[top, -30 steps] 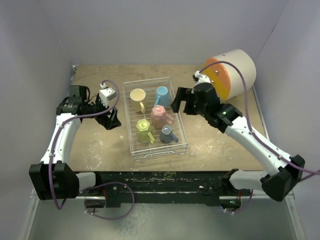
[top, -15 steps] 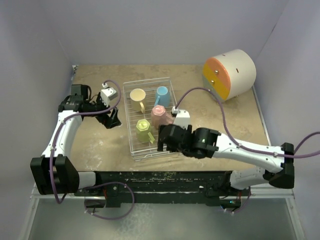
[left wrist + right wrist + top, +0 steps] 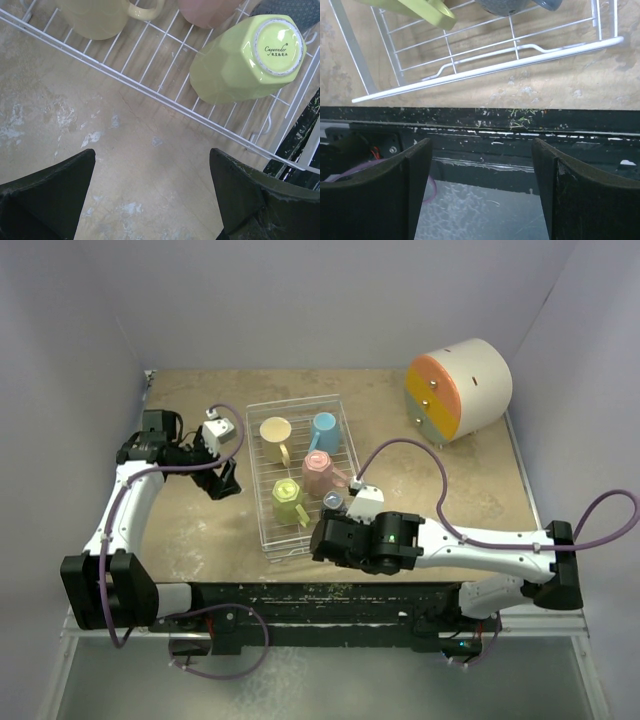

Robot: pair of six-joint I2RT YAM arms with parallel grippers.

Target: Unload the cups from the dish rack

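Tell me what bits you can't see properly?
Top view: the grey-blue mug is mostly hidden by the right arm.
Right wrist view: the lime green mug is cut off by the top edge; only a bit shows.
Left wrist view: the pink mug and cream-yellow mug are cut off at the top.

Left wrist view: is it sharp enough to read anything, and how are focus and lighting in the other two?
Left wrist: sharp; the printing on the base of the lime green mug shows crisply. Right wrist: dish rack wires in focus, the right end effector just dark, detailless shapes. Top external: even, diffuse light, soft shadows, no glare.
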